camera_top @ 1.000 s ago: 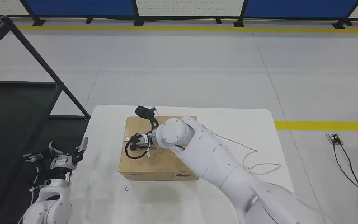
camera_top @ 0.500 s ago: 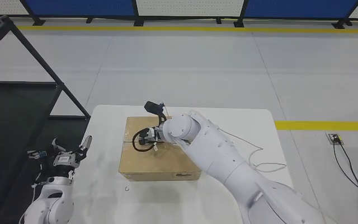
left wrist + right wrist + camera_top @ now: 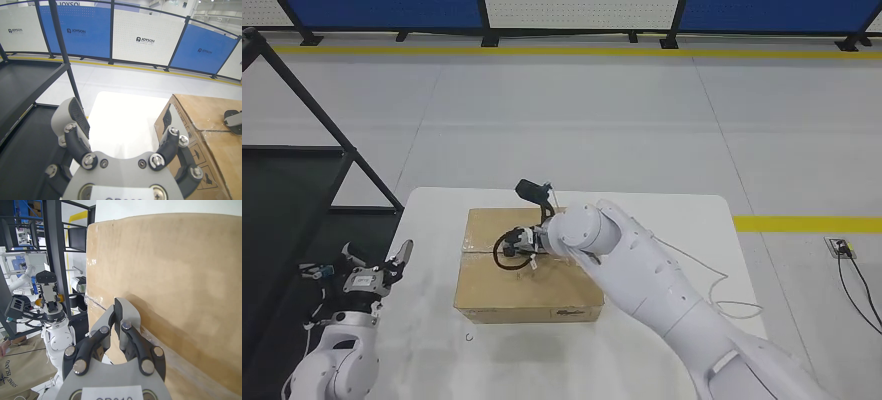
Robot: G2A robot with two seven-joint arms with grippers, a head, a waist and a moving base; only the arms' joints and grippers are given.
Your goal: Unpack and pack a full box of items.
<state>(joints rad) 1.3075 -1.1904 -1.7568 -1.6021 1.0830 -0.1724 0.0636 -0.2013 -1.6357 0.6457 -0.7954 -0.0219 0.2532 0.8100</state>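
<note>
While right tool rests on box (jaws together) | left tool spread, empty

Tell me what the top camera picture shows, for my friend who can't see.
A closed cardboard box sits on a white table, the shut right gripper low over its taped top. The open left gripper is off to one side.

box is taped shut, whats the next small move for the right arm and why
Probably slide the right gripper, fingers shut, along the taped seam to slit it: the box is closed, and the gripper sits at that seam on its top.
</note>
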